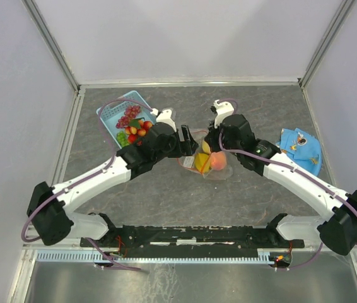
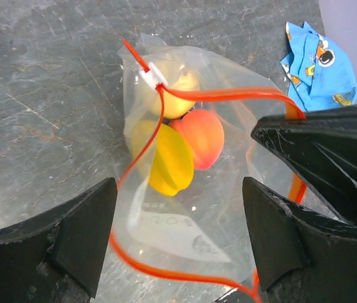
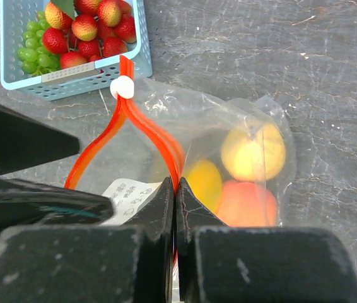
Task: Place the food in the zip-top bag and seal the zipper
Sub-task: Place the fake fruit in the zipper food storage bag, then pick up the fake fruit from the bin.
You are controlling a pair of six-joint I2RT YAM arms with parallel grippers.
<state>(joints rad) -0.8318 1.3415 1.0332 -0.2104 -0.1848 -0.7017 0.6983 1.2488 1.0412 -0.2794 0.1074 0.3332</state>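
Note:
The clear zip-top bag [image 1: 207, 165] lies mid-table with its mouth held open. Inside it are a lemon [image 2: 177, 95], a yellow mango [image 2: 166, 161] and an orange peach [image 2: 200, 136]. The red-orange zipper [image 3: 147, 129] loops wide, its white slider [image 3: 122, 88] at one end. My right gripper [image 3: 176, 186] is shut on one side of the zipper strip. Over the bag's mouth my left gripper [image 2: 178, 189] stands open with nothing between its fingers. Red strawberries [image 3: 87, 28] and green grapes [image 3: 33, 50] lie in the light blue basket [image 3: 142, 57].
The basket [image 1: 110, 117] stands at the back left, just behind my left arm. A blue printed cloth [image 1: 301, 148] lies at the right, beyond my right arm. Metal rails edge the table on all sides.

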